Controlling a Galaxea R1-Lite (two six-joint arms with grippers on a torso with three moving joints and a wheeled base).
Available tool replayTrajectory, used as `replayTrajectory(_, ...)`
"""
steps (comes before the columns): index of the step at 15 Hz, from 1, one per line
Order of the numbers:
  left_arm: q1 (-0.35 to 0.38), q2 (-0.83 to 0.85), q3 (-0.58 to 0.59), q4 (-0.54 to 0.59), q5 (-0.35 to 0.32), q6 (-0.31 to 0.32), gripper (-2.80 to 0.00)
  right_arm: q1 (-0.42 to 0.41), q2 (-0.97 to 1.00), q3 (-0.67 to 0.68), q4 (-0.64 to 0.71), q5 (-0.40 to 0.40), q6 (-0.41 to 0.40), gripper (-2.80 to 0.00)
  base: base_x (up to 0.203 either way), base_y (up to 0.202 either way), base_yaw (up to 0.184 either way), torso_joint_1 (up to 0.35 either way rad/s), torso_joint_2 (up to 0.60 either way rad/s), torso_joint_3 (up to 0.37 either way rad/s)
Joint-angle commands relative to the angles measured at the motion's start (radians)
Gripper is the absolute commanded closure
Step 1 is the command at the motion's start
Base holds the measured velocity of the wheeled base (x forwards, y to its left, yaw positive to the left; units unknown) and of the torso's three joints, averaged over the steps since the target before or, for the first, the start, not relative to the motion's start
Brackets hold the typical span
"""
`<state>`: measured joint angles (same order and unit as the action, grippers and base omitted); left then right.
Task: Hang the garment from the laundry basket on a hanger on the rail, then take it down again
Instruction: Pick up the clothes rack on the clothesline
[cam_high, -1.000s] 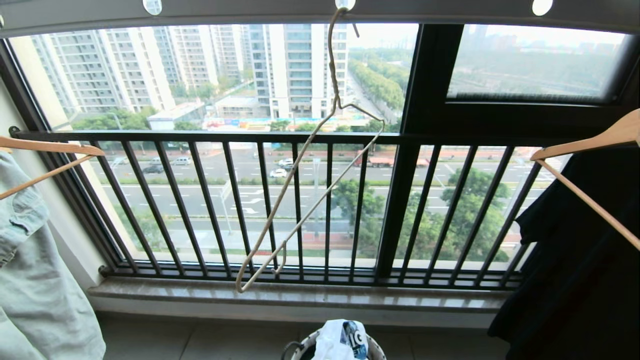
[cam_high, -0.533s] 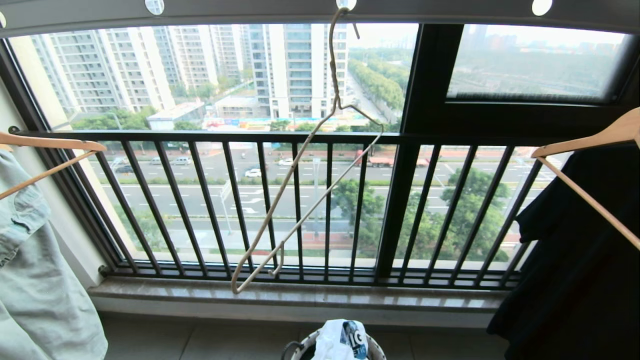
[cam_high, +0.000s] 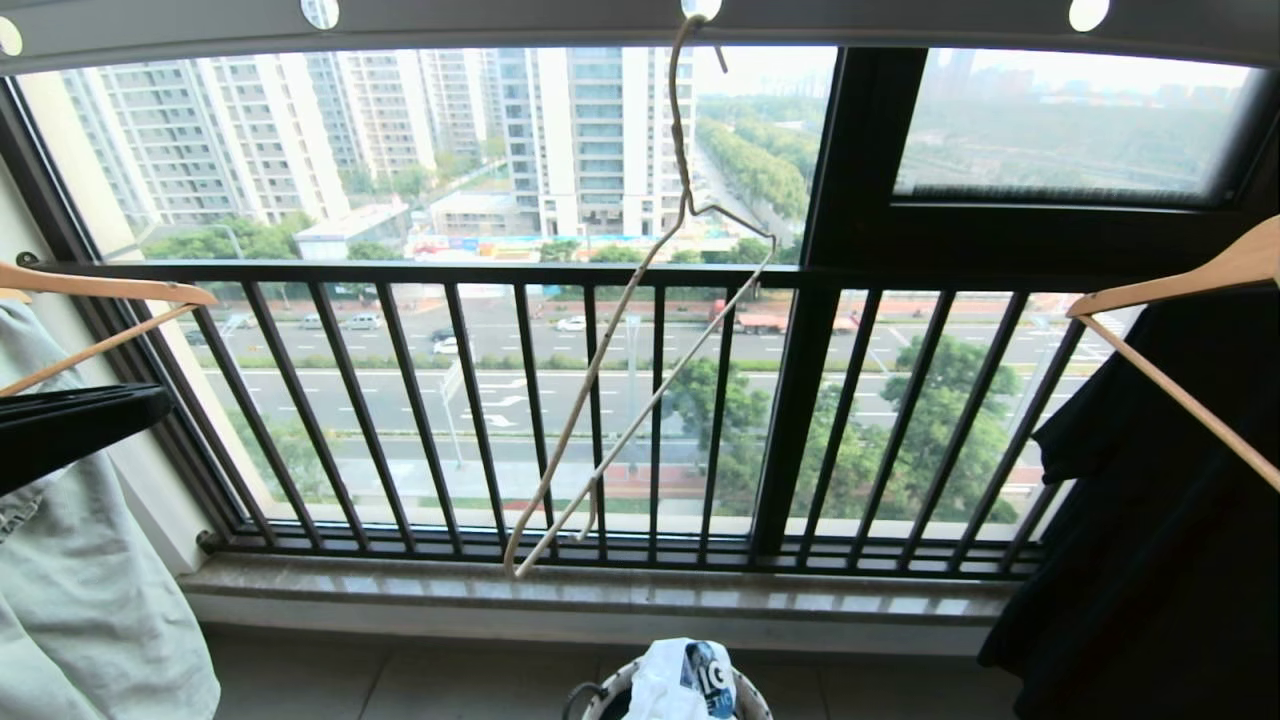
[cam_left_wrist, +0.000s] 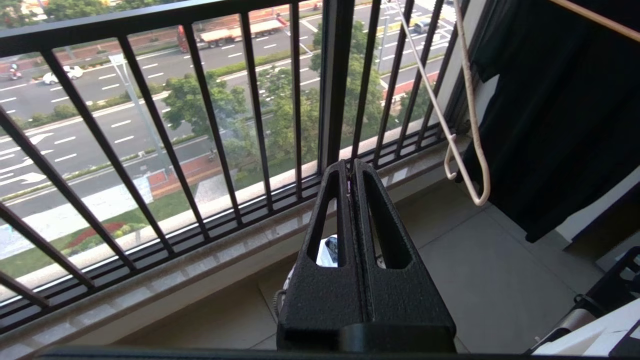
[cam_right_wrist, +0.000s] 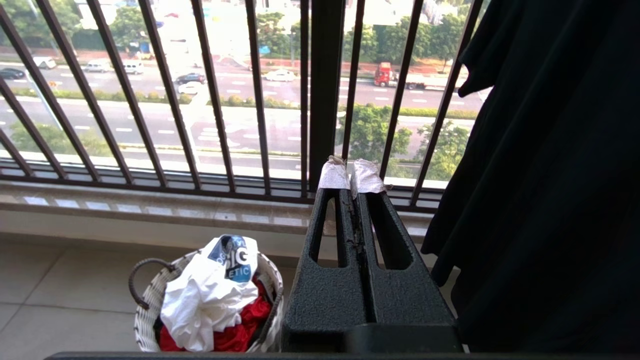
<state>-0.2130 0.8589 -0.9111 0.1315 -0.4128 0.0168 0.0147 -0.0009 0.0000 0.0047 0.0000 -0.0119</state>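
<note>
While the white T-shirt sits crumpled on top of a red garment in the laundry basket, the job is only at its start. The basket is on the floor at 6 o'clock in the head view, under the window railing.

The thin hanger hangs bare from a hole in the rail at 12 o'clock, tilted down toward 7 o'clock. Nothing is on it yet.

I think the first step is to reach for the thin hanger with the left claw. The next move needs the left claw to go on toward the hanger, open and close on it.

The left claw is pressed together and holds nothing. It reaches in at 9 o'clock in the head view, pointing toward the railing. The right claw is also together and empty, well above the basket and to its right.
</note>
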Motion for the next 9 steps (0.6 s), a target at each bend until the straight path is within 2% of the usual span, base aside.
replayTrajectory(1,-0.133,0.164,-0.086,0.006,0.000,-0.018,0.00,0.001,0.001,0.000,0.000,0.000,0.000,0.00,0.000,0.000,0.000,0.000,0.00,0.000)
replayTrajectory(5,-0.315,0.276,-0.192,0.011,0.016,-0.123,0.00,0.001,0.001,0.000,0.000,0.000,0.000,0.00,0.000,0.000,0.000,0.000,0.00,0.000)
replayTrajectory(6,-0.356,0.286,-0.198,0.018,0.030,-0.132,0.00,0.001,0.001,0.000,0.000,0.000,0.000,0.00,0.000,0.000,0.000,0.000,0.00,0.000)
replayTrajectory(7,-0.399,0.291,-0.201,0.035,0.074,-0.135,0.00,0.001,0.001,0.000,0.000,0.000,0.000,0.00,0.000,0.000,0.000,0.000,0.00,0.000)
replayTrajectory(8,-0.412,0.298,-0.207,0.045,0.137,-0.143,0.00,0.001,0.001,0.000,0.000,0.000,0.000,0.00,0.000,0.000,0.000,0.000,0.00,0.000)
replayTrajectory(9,-0.435,0.317,-0.229,0.049,0.164,-0.152,0.00,0.001,0.001,0.000,0.000,0.000,-0.002,0.00,0.000,0.000,0.000,0.000,0.00,0.000)
